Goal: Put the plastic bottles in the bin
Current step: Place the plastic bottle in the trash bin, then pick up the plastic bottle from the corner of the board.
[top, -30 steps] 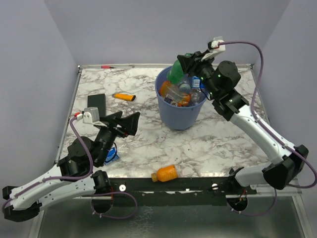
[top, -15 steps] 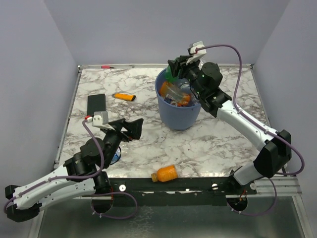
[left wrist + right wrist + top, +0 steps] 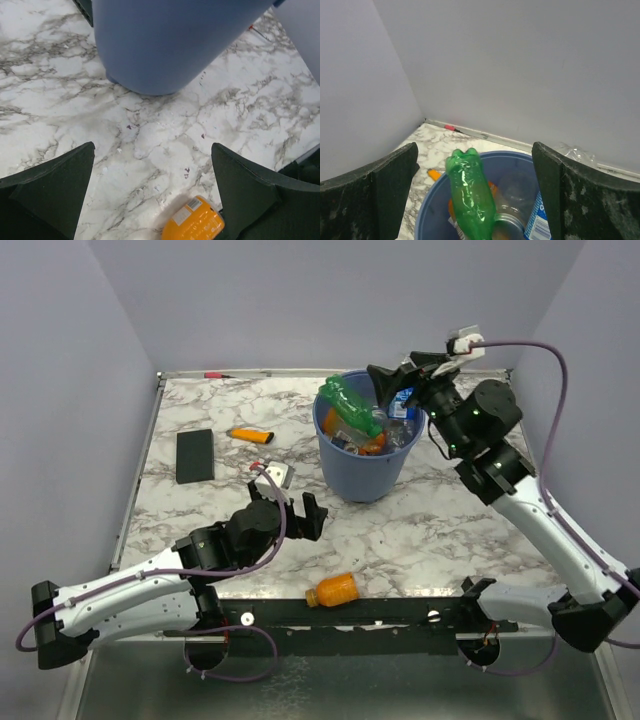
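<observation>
Green bottle (image 3: 352, 407) lay atop the heaped bin (image 3: 365, 478), poking over its far-left rim; right gripper (image 3: 398, 380) was spread wide beside it, holding nothing. Left gripper (image 3: 297, 517), jaws spread and empty, hovered near orange bottle (image 3: 335, 590) by the near table (image 3: 450, 530) edge. Risk: green bottle sliding out, bin overfull.

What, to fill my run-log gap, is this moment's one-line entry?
left hand: open, empty | right hand: open, over bin | green bottle: in bin | orange bottle: on table
</observation>
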